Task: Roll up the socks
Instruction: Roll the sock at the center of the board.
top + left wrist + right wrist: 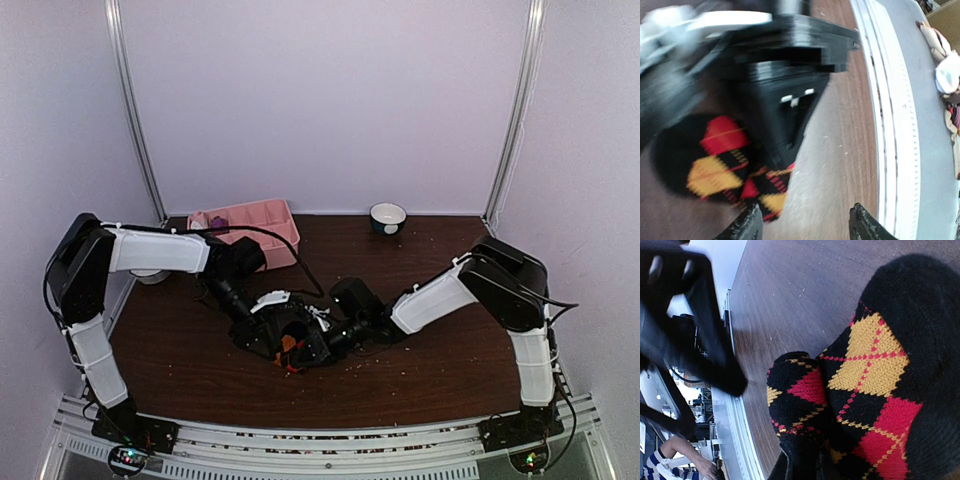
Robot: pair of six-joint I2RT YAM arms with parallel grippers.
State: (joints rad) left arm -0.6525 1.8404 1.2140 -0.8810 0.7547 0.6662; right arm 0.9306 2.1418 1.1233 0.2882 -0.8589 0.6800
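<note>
— Where do we find the sock?

— We see the black knitted sock with red and yellow argyle diamonds [870,375] lying bunched on the dark brown wooden worktop [450,380]. It is around the middle, where the two arms meet.

— How do we read the end effectors?

— The right end effector [801,467] is clamped on a fold of the sock at the bottom of its own view. The left end effector [805,229] has its fingers apart with bare worktop between them. One fingertip is just beside the sock's edge, and we cannot tell whether it touches.

— What stands in our way?

— From the left wrist, the right arm's black housing covers the sock's upper part. From above, both wrists hide most of the sock, so we see only a scrap of red and yellow. Well apart, along the far edge, stand a pink plastic compartment tray [292,235] and a small white bowl with a dark outside [388,217]. The left forearm crosses the tray's near corner.
</note>
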